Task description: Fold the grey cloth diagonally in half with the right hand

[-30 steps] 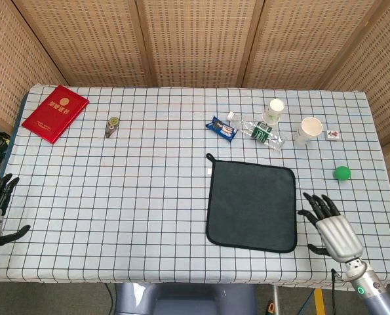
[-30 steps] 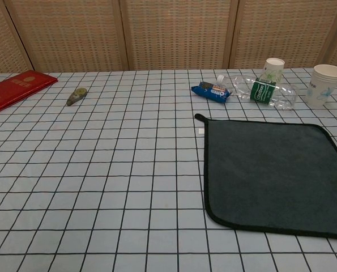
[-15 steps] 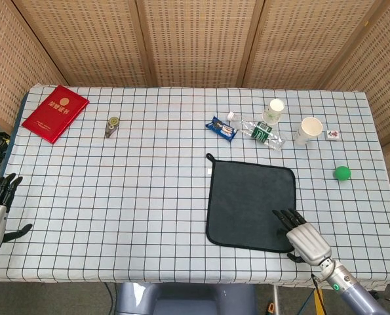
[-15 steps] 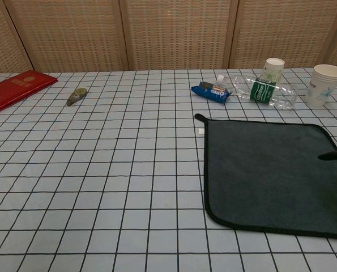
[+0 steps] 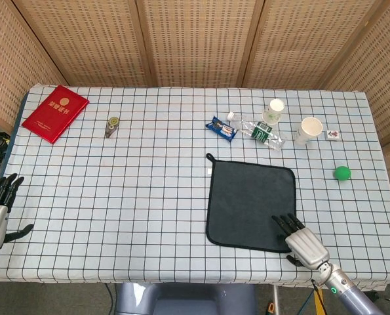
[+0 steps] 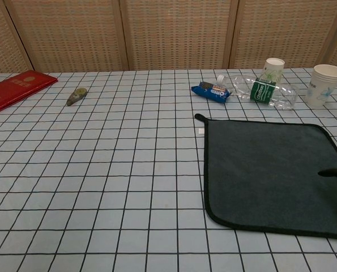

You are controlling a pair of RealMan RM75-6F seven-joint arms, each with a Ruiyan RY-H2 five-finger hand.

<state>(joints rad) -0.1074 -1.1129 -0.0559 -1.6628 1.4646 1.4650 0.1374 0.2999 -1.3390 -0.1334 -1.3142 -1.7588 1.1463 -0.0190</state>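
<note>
One flat, unfolded dark grey square cloth (image 5: 250,206); your right hand (image 5: 304,242), fingers spread and holding nothing, sits at its near-right corner; the whole fold remains for you.

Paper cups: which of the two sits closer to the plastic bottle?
The smaller cup, right beside the bottle. The wider one stands apart, further right.
</note>
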